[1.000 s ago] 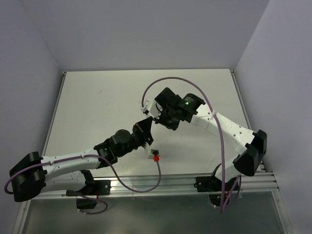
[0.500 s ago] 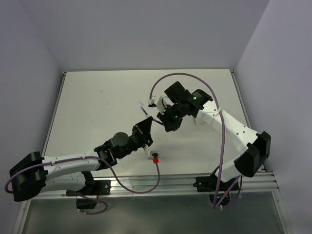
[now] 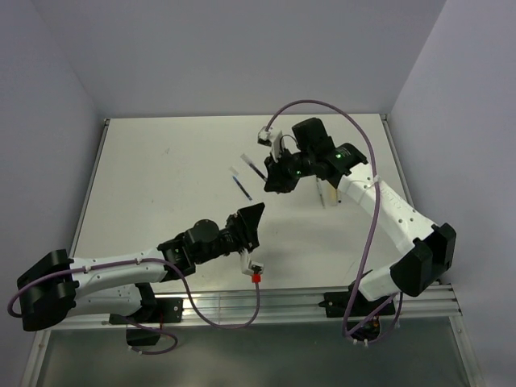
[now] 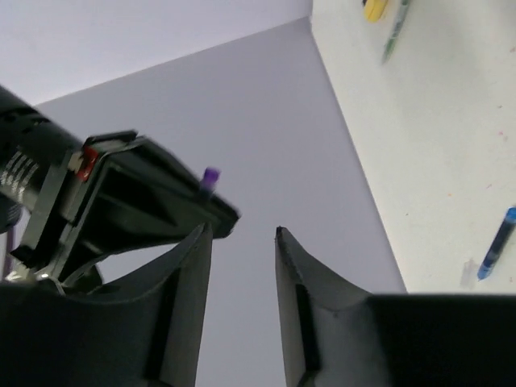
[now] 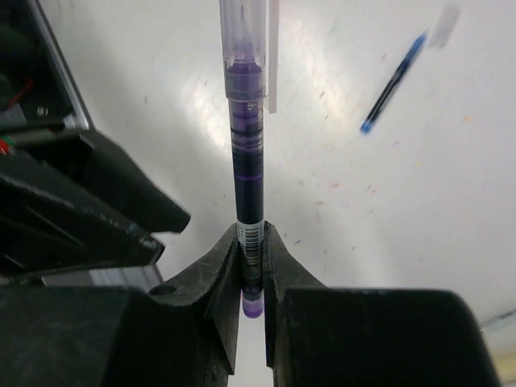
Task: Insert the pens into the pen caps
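One pen looks capped; at least one more is left to do.

The right gripper's jaws are clamped on the tail of the dark pen, whose far end sits inside the translucent cap, seemingly seated. The left gripper's jaws stand apart, holding nothing. A blue pen lies on the tabletop with a blurred pale piece by its end, perhaps a cap. The left wrist view shows the yellow cap just beside a greenish pen; only the right wrist view shows the grip.
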Robot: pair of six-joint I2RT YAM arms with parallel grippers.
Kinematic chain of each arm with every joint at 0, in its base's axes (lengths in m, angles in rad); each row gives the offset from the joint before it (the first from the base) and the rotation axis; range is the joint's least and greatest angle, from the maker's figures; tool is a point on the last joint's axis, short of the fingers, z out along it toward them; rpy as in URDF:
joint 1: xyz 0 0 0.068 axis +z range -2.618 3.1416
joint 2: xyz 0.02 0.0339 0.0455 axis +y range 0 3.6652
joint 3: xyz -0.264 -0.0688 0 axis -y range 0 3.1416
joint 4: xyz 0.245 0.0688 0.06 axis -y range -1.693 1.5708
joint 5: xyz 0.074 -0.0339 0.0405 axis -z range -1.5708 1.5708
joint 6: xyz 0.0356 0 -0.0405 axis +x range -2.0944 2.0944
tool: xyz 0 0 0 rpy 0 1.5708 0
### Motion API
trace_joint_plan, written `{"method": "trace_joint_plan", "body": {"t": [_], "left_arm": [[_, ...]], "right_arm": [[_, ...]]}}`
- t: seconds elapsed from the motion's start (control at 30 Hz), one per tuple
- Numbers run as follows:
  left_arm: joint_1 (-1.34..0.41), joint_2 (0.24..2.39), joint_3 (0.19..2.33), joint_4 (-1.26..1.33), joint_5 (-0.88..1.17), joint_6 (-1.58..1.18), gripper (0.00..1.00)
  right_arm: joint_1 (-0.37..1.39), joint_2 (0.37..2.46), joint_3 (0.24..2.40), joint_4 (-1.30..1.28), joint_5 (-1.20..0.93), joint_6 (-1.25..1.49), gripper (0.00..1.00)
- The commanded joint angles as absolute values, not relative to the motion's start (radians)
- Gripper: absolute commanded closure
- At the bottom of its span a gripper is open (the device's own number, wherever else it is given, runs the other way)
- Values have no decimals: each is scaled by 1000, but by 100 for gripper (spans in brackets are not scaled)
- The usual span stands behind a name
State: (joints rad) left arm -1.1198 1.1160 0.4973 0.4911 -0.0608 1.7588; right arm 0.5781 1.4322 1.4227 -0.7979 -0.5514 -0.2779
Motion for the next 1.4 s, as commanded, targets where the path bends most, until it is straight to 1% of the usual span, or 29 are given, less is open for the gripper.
{"method": "trace_joint_plan", "body": {"t": [0.0,0.1,0.13,0.17,0.2,0.23,0.27,0.3,0.33,0.37,0.4,0.43,0.47,0.5,0.53,0.57,0.6,0.63,0.67,0.73,0.8,0.83,0.93,1.03,1.27,1.3,1.37], "left_arm": [[-1123,1092,503,436,31,1773,58],[-1123,1071,505,420,22,1744,57],[-1123,1062,517,402,15,1655,57],[-1123,1054,573,372,5,1581,57],[-1120,1045,616,280,-30,1383,57],[-1114,1048,665,237,-46,1267,57],[-1083,1058,777,191,-61,1146,57],[-1057,1065,838,105,-45,894,57],[-1017,1071,903,53,-11,767,57],[-912,1084,1016,20,36,641,56],[-857,1092,1061,3,116,415,55],[-797,1100,1128,-23,159,315,55],[-697,1115,1153,-20,190,225,55],[-660,1124,1176,-17,228,74,55],[-626,1135,1199,-9,245,10,54],[-580,1152,1241,18,271,-124,53],[-565,1163,1277,46,325,-174,52],[-554,1173,1295,64,331,-222,51],[-549,1195,1310,78,333,-307,50],[-549,1221,1342,95,325,-374,49],[-551,1256,1387,103,319,-454,44],[-549,1270,1411,103,311,-480,44],[-549,1327,1472,55,293,-584,42],[-549,1390,1523,-24,287,-655,44],[-551,1436,1523,-17,305,-718,50],[-551,1437,1520,-15,316,-724,52],[-551,1442,1511,-9,322,-735,53]], "right_arm": [[555,1379,1456,-620,-612,-233,100],[534,1374,1460,-598,-629,-207,100],[526,1367,1454,-577,-632,-190,100],[509,1361,1448,-563,-634,-181,100],[500,1352,1439,-543,-634,-169,100],[488,1330,1413,-501,-627,-135,100],[465,1321,1404,-482,-627,-121,100],[454,1316,1398,-470,-630,-111,100],[445,1313,1394,-457,-634,-89,100],[437,1312,1393,-453,-643,-81,100],[428,1310,1391,-445,-646,-77,100],[425,1310,1393,-443,-647,-74,100],[423,1309,1394,-442,-646,-71,100],[425,1307,1394,-439,-643,-69,100],[425,1305,1394,-439,-643,-66,100],[425,1304,1397,-437,-637,-63,100],[425,1304,1402,-437,-631,-58,100],[425,1305,1407,-439,-630,-54,100],[425,1307,1413,-439,-618,-51,100],[426,1308,1420,-439,-614,-41,100],[426,1308,1424,-439,-607,-35,100],[428,1310,1425,-439,-603,-34,100],[439,1313,1427,-440,-571,-37,100],[463,1318,1431,-440,-540,-48,100],[494,1327,1442,-443,-519,-54,100],[498,1330,1443,-445,-515,-55,100],[500,1333,1443,-445,-508,-55,100]]}}
